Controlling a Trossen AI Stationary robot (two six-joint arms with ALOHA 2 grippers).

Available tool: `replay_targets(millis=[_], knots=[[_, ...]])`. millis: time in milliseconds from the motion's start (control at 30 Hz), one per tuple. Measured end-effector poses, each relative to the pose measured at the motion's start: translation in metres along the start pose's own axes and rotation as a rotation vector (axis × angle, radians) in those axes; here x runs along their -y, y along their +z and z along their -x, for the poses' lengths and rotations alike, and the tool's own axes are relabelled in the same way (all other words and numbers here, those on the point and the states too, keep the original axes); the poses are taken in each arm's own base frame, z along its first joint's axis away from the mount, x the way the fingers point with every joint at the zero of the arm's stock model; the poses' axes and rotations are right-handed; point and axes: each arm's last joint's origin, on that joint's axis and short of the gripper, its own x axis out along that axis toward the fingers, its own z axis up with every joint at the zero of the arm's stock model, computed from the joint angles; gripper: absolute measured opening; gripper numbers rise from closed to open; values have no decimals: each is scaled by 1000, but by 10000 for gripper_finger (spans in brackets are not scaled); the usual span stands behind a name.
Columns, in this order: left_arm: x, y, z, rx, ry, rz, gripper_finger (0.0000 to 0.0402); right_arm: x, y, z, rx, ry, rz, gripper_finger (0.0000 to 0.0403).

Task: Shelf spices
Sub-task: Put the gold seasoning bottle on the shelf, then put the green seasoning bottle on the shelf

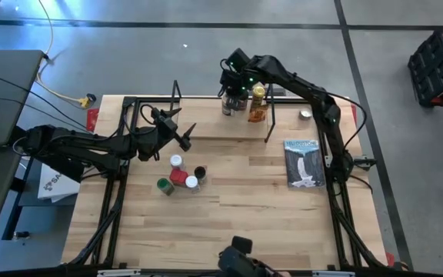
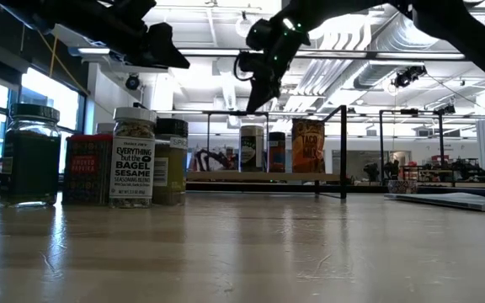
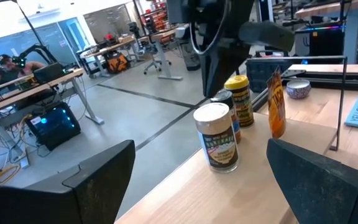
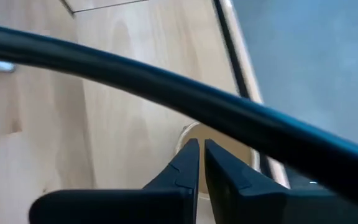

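The shelf (image 1: 206, 127) is a light plank with black wire uprights along the table's far side. Near its right end stand a white-lidded jar (image 3: 216, 137), a dark jar (image 3: 226, 99), a yellow-lidded jar (image 3: 240, 99) and the orange packet (image 3: 277, 102). My right gripper (image 1: 233, 83) hangs shut just above these jars, over a pale lid (image 4: 184, 138), touching nothing. Several more jars (image 1: 180, 175) stand on the tabletop in front of the shelf, the bagel-seasoning jar (image 2: 133, 156) among them. My left gripper (image 1: 179, 129) hovers open over the shelf's left half, beyond that cluster.
A grey-blue booklet (image 1: 304, 161) lies flat on the table's right side, and a small patterned bowl (image 1: 305, 115) sits beyond it near the far edge. The shelf's right wire upright (image 1: 270, 123) stands next to the packet. Bare wood stretches toward the near edge.
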Motion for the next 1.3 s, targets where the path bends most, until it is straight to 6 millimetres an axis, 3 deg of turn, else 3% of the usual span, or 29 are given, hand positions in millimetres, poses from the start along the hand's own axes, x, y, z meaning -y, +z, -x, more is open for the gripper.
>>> replay_targets(millis=[333, 767, 933, 1133, 1300], knots=[[0, 0, 0, -1, 0, -1, 362, 5, -7, -31, -62, 34, -11, 2], [0, 0, 0, -1, 1, -1, 362, 15, -7, -34, -86, -99, 249, 0], [0, 0, 0, -1, 1, -2, 362, 16, -6, -35, -93, -117, 275, 0], [0, 0, 0, -1, 0, -1, 362, 7, 2, -28, -72, -117, 300, 0], [1, 0, 1, 1, -6, 4, 362, -8, 24, -2, 16, -137, 335, 0]])
